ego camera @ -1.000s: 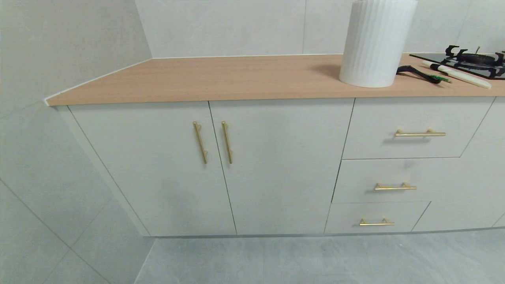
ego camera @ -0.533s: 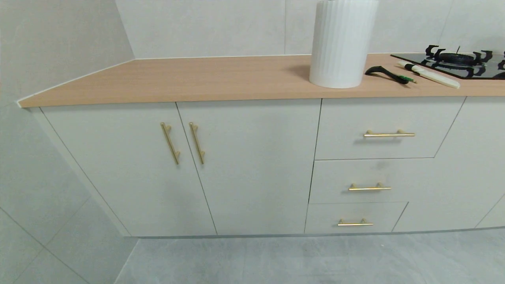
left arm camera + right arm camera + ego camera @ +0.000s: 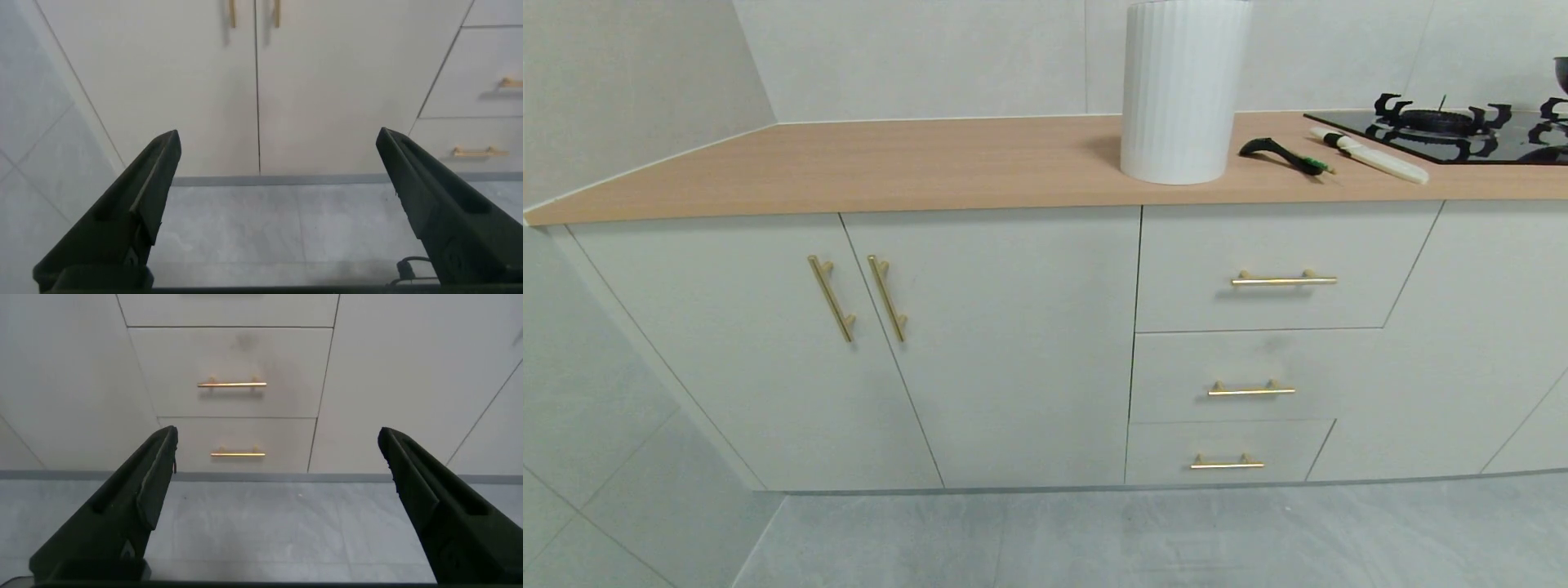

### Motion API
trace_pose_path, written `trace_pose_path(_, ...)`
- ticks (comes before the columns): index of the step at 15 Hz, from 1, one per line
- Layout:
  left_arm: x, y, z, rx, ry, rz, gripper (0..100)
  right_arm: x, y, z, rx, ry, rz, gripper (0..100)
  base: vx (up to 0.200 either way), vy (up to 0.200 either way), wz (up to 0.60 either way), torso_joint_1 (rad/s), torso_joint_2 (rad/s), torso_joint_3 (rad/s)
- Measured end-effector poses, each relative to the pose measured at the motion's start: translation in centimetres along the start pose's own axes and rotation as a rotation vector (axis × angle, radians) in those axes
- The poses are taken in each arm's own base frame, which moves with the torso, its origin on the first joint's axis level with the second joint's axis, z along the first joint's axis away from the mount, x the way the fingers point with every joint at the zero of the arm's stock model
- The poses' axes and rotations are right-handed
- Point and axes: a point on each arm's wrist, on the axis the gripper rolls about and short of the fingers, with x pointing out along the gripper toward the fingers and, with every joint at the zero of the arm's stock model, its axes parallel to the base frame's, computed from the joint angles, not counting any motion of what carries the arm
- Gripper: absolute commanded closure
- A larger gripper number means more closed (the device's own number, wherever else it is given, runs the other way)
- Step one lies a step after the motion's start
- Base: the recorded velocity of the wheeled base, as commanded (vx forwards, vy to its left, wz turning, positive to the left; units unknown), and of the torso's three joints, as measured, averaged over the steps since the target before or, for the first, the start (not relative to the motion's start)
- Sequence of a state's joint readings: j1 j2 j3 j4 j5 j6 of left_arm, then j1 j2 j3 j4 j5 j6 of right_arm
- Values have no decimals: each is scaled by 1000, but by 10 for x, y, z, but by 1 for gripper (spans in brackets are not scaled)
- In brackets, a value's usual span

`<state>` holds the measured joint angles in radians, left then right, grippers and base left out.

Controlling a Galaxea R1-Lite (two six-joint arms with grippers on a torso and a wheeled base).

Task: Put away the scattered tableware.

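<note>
There, a wooden countertop [image 3: 890, 167] ran beneath pale tiled walls, with double cupboard doors [image 3: 849, 351] below and left of a tall white ribbed canister [image 3: 1180, 90], its contents hidden. Right of the canister lay a black peeler [image 3: 1278, 153], then a cream knife [image 3: 1372, 155] by the gas hob [image 3: 1445, 135]. The left gripper [image 3: 278, 139] and right gripper [image 3: 278, 435] gaped wide, empty.

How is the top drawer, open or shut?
Shut. The top drawer sits flush with the cabinet door beside it, with only thin seams around it and none of its inside showing.
</note>
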<state>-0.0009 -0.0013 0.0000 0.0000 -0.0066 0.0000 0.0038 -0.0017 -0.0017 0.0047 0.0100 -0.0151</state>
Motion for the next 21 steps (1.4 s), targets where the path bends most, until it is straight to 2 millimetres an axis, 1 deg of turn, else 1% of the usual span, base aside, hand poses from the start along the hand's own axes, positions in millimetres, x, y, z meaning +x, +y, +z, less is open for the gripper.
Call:
trace_pose_path(1,0,0,0,0,0,0,0,0,0,0,0,0,2,0,0,0,0,0,0,0)
trace_pose_path(5,0,0,0,1,0,0,0,0,0,0,1,0,2,0,200,0,0,2,7,5)
trace_pose_path(21,0,0,0,2,0,-1,0,0,0,0,-4,-1,-2,0,0,0,0,0,0,0)
